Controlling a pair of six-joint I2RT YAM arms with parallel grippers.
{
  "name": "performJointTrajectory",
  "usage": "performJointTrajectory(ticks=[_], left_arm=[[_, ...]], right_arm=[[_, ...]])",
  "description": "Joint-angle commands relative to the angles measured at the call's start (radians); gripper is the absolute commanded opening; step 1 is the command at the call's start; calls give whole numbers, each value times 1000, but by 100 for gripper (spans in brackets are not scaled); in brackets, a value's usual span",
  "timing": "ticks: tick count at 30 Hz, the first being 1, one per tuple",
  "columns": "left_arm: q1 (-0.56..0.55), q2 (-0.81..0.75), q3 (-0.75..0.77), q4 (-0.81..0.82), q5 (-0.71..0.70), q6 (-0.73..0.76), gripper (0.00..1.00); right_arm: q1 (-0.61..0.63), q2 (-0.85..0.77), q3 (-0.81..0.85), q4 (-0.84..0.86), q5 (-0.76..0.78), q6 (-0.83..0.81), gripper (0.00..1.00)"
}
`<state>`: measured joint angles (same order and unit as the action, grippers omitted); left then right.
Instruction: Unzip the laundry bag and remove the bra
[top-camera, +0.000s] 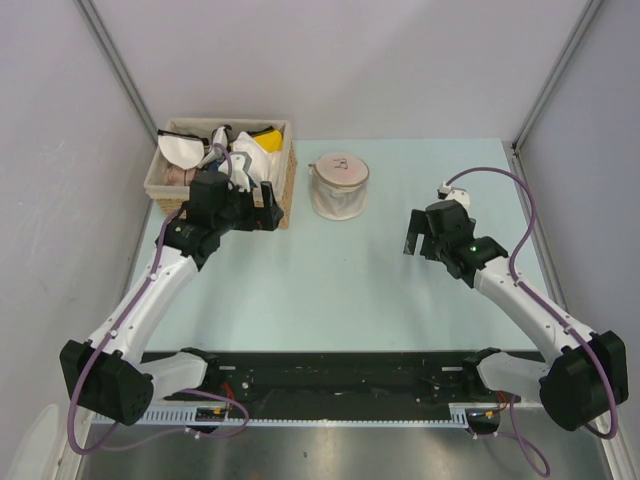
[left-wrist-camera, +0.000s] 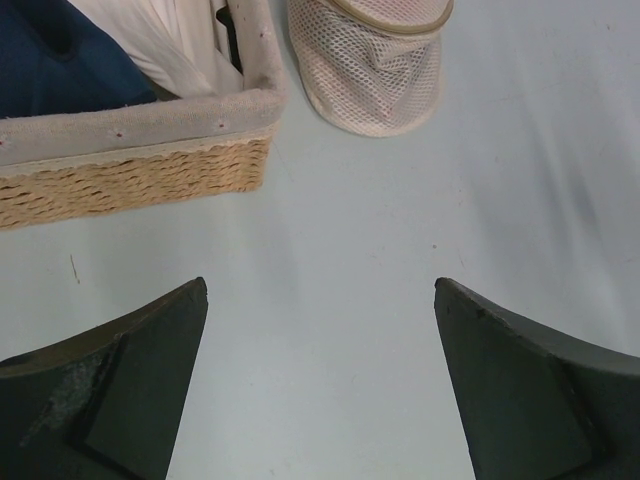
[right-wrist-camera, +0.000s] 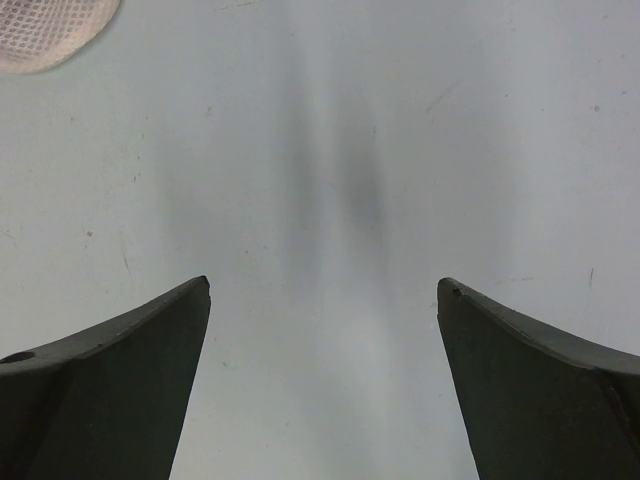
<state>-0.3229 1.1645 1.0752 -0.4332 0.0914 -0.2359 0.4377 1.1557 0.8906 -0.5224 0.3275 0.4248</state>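
The laundry bag (top-camera: 339, 187) is a small cream mesh cylinder standing upright at the back middle of the table, its round face with a dark line drawing on top. In the left wrist view the laundry bag (left-wrist-camera: 375, 70) stands ahead and to the right, its zipper rim shut. The bra is in the basket, at its back left. My left gripper (top-camera: 272, 213) hovers open beside the basket, left of the bag, with nothing between its fingers (left-wrist-camera: 320, 290). My right gripper (top-camera: 416, 234) hangs open to the right of the bag over bare table (right-wrist-camera: 323, 285), where only the bag's edge (right-wrist-camera: 45, 30) shows.
A rectangular wicker basket (top-camera: 289, 180) with a cloth lining holds several white, yellow and dark blue garments at the back left, close to my left gripper. Its front corner (left-wrist-camera: 140, 180) lies just ahead of the left fingers. Grey walls surround the pale table (top-camera: 330, 290).
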Motion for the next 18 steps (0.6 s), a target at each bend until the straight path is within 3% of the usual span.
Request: performJointTrajectory(ticks=[1,8,14,18], left_arm=[[1,0,9,-9,60,-13,100],[-1,27,-44,71,200,-88,100],[-2,21,-61,87,225,-108,100],[-2,3,-60,67,205,-95,100]], right_arm=[[7,13,36,59,-4,2,100],[47,93,36,333,-168,97,100],[59,291,71,720,-185,212,97],[39,461,178,806,-191,298,95]])
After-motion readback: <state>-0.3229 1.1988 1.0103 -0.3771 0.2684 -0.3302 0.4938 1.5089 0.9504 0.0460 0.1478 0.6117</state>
